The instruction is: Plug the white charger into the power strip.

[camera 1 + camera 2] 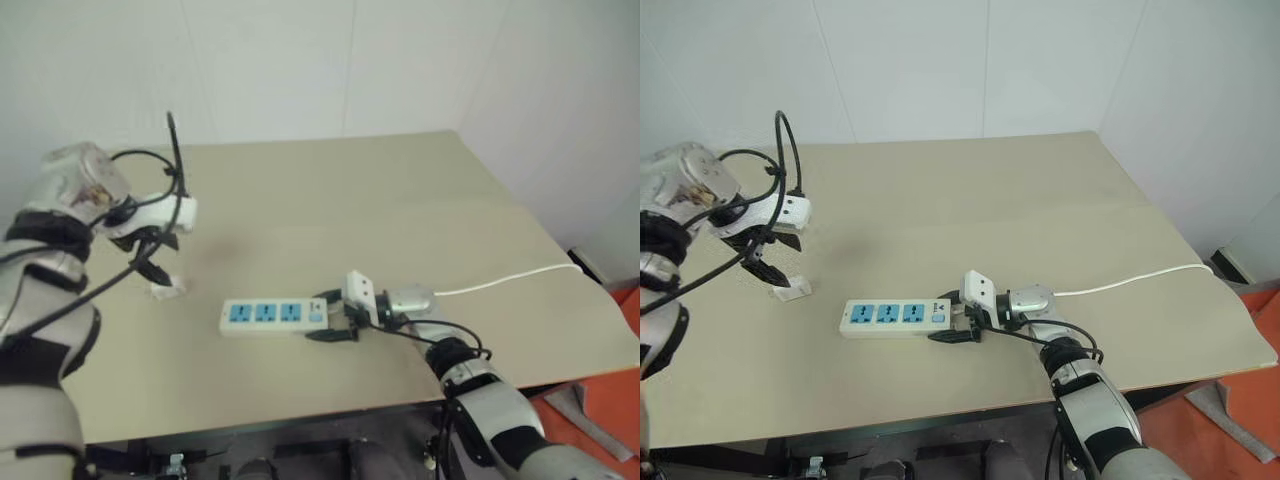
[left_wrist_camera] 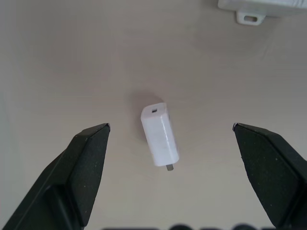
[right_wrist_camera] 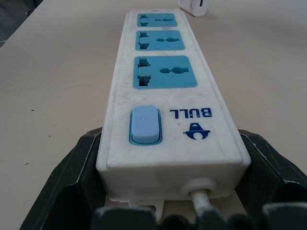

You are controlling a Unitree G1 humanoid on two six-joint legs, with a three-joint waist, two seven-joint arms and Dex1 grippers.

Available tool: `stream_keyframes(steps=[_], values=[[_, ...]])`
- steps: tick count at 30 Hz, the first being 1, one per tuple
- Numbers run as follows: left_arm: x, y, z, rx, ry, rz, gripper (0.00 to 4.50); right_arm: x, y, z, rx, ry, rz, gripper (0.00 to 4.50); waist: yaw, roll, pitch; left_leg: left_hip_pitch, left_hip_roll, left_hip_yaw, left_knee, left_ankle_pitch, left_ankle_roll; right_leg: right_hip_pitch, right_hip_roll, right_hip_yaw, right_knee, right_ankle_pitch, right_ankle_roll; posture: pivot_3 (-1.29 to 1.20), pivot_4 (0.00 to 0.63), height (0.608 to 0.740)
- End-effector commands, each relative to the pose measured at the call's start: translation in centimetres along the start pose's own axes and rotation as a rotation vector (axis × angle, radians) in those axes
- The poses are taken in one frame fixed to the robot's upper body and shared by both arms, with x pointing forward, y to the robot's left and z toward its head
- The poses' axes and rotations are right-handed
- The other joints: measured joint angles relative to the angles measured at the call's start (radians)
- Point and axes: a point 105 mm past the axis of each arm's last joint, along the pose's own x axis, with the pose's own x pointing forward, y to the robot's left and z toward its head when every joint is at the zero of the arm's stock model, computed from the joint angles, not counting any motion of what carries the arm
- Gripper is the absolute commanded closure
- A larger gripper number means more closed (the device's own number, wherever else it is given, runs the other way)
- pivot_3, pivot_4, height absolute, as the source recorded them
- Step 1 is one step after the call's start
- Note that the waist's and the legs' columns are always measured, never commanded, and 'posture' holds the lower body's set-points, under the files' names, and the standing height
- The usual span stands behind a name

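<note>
White on beige is pretty much the whole palette here. Starting at 9 o'clock of the head view: the left tool (image 1: 155,262) hangs over the white charger (image 1: 168,288), pointing steeply down, with its black fingers (image 2: 86,158) spread wide and nothing between them. From the wrist camera the charger (image 2: 160,134) lies flat on its side on the tan surface (image 1: 330,200), squarely between the two fingertips, with a metal prong poking out one end and a small port on the other. My read is the tool is lined up like that so it can drop straight down and pinch the block across its narrow sides.

Moving toward the middle, the power strip (image 1: 275,316) lies lengthwise just beside the charger, at about its 3 o'clock, all three light-blue sockets facing up and unoccupied. The two aren't touching.

At the strip's 3 o'clock end, the right tool (image 1: 332,315) comes in nearly level and has its fingers closed around the switch end, one on each long side, right where the cord (image 1: 510,276) exits. That looks like a bracing hold, so the strip won't skate across the surface when the plug gets pushed in. The cord runs off toward 3 o'clock and over the edge.

So I'd say pickup hasn't happened yet. The prongs point sideways, so the charger will need turning after the lift.
</note>
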Motion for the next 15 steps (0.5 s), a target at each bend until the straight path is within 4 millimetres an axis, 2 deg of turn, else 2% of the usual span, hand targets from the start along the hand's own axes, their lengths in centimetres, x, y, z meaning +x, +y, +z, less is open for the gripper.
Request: stream_keyframes(steps=[1,6,11,15], values=[[-0.1,0.3,0.0,-0.057,0.013,0.002,0.0,0.4,0.0,-0.1,-0.001,0.003,-0.005,1.1,-0.001,0.0,0.0,0.0,0.0,0.0,0.0,0.0,0.0,0.0,0.0,0.0,0.0,0.0,0.0,0.0,0.15,0.74],[1.7,0.4,0.2,-0.156,0.04,-0.008,0.0,0.5,0.0,0.0,-0.001,-0.001,-0.01,1.1,-0.003,0.0,0.0,0.0,0.0,0.0,0.0,0.0,0.0,0.0,0.0,0.0,0.001,0.0,0.0,0.0,0.15,0.74],[3.2,0.5,-0.8,-0.2,0.125,0.028,0.0,0.4,0.1,0.0,0.0,-0.005,-0.015,1.1,-0.006,0.0,0.0,0.0,0.0,0.0,0.0,0.0,0.0,0.0,0.0,0.0,0.001,0.0,0.0,0.0,0.15,0.74],[4.0,0.4,-0.8,-0.218,0.126,0.025,0.0,0.4,0.2,0.0,0.002,-0.01,-0.017,1.1,-0.005,0.0,0.0,0.0,0.0,-0.001,0.001,0.0,0.0,0.0,0.0,0.0,0.002,0.0,0.0,0.0,0.15,0.74]])
